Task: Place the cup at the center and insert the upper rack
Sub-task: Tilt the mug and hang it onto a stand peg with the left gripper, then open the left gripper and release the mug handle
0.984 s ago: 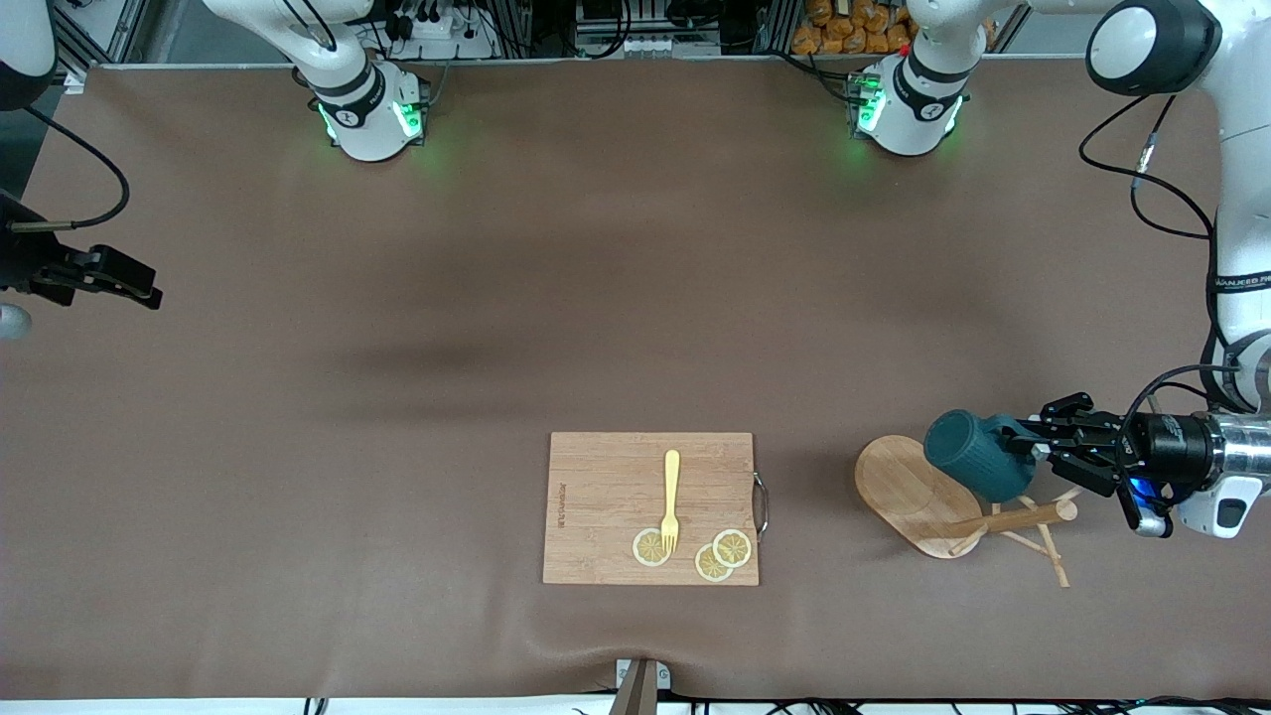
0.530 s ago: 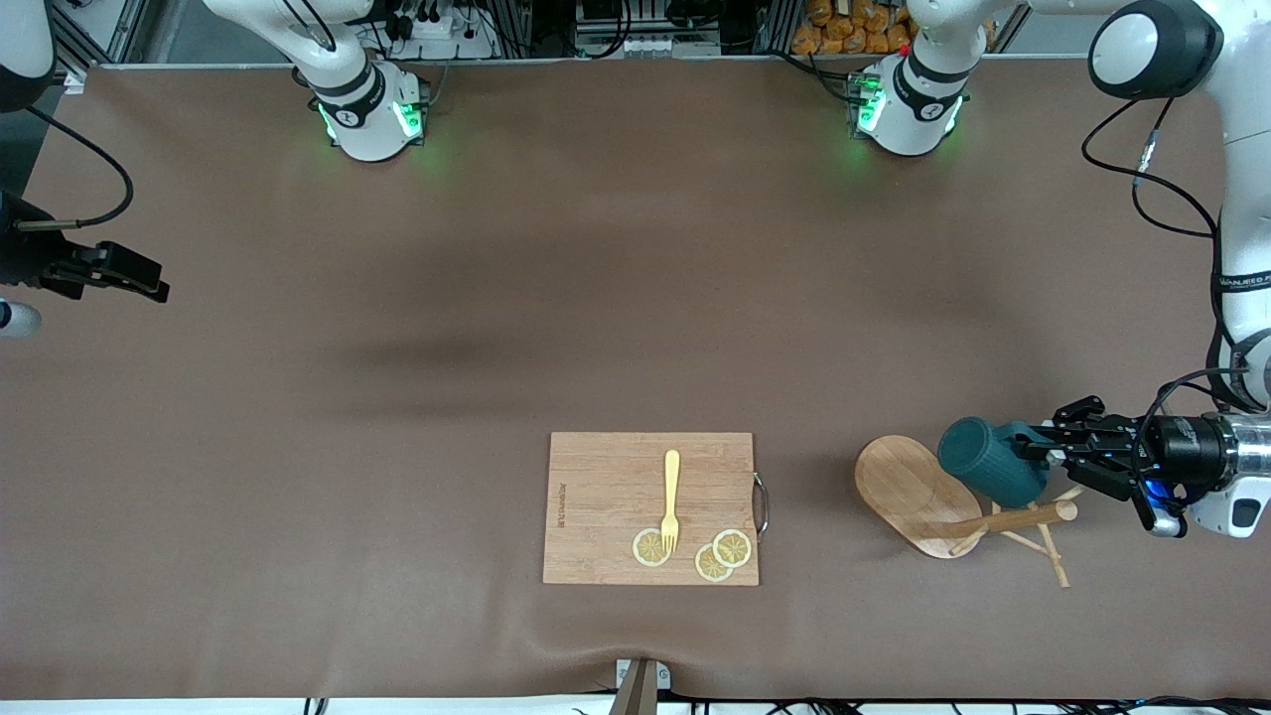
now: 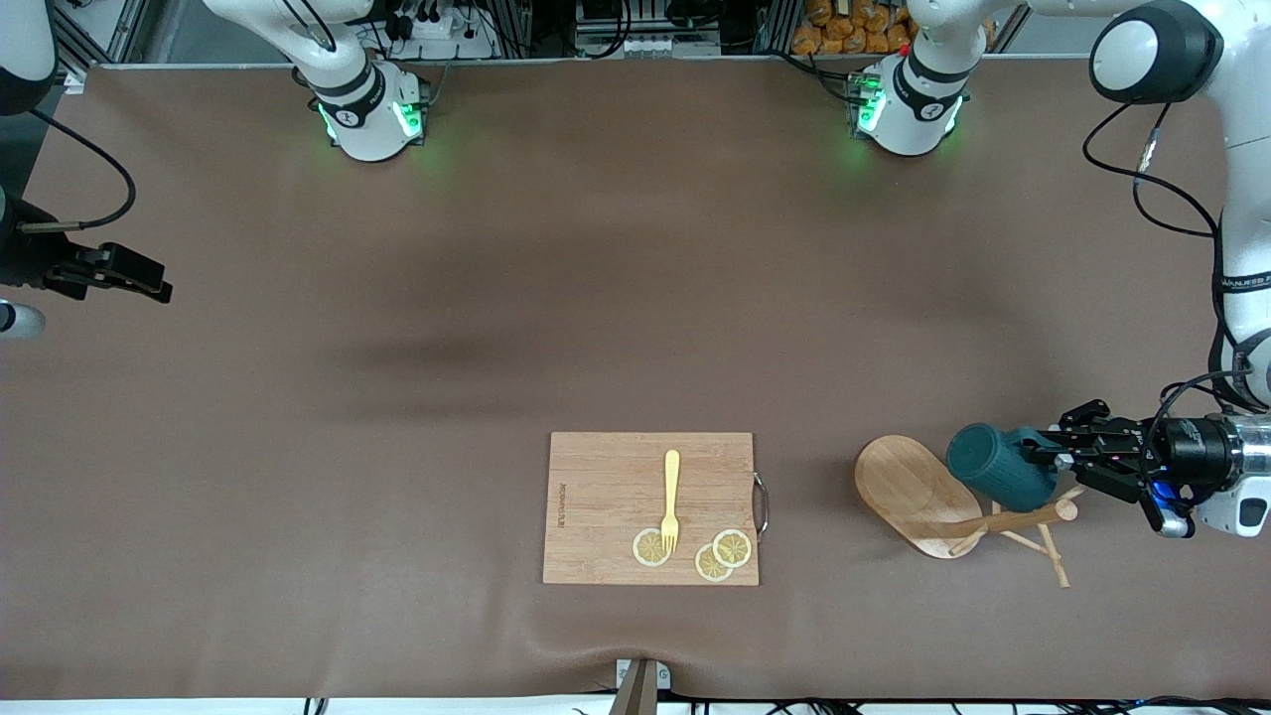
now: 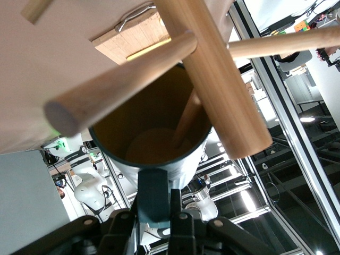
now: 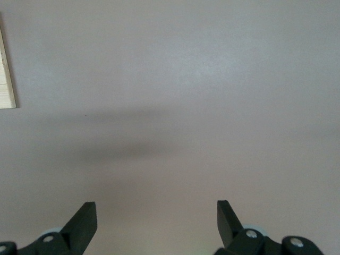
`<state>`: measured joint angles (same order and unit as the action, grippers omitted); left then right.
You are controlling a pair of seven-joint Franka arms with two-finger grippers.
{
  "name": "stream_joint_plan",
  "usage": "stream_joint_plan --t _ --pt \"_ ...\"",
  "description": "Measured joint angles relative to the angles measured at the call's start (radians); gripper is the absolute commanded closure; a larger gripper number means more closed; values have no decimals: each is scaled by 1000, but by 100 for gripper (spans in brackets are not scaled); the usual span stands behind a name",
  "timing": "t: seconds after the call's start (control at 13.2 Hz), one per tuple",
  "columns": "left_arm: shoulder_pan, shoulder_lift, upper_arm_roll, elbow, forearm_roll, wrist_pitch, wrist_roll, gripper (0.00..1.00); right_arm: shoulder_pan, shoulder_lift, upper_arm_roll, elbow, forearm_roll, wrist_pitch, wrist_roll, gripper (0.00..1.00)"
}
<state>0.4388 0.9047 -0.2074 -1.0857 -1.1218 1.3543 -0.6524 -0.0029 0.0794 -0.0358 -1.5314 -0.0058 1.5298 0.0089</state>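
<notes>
Front view shows the left end effector [image 3: 1060, 461] clamped tight on the loop handle of the cup [image 3: 998, 480], holding the mug on its side with its base pointing toward the cutting board [image 3: 650, 507] and its mouth toward the wrist. The cup hangs just above the upper rack [image 3: 953, 503], which stands upright on the worktop [image 3: 596, 298] beside the cutting board, toward the left arm's end. The left wrist view explains the grip: a peg [image 4: 119, 79] and the pole [image 4: 212, 69] cross the cup's yellow mouth, so the mug seems to be going onto a peg, and the handle is the only part free to grasp. The cup is thus well apart from the center, the bare brown stretch farther from the front camera than the cutting board. The right end effector [image 3: 114, 273] waits with its fingers spread wide and nothing in them, over the worktop's edge at the right arm's end, well apart from the cutting board, which carries a fork [image 3: 671, 500] and lemon slices [image 3: 722, 554]
</notes>
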Motion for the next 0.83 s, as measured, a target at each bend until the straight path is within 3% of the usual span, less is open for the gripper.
stream_joint_plan --t 0.15,0.3,0.38,0.45,0.53,0.83 --pt "0 4 3 0 -3 0 3 58 0 1 0 0 0 0 0 0" --pt "0 8 6 0 -17 1 4 23 0 1 0 0 0 0 0 0" --pt "0 9 7 0 -22 1 4 17 0 1 0 0 0 0 0 0" --pt "0 10 7 0 -24 1 4 4 0 1 0 0 0 0 0 0" --pt "0 10 7 0 -24 1 4 0 0 1 0 0 0 0 0 0" --pt "0 10 8 1 -24 1 4 0 0 1 0 0 1 0 0 0"
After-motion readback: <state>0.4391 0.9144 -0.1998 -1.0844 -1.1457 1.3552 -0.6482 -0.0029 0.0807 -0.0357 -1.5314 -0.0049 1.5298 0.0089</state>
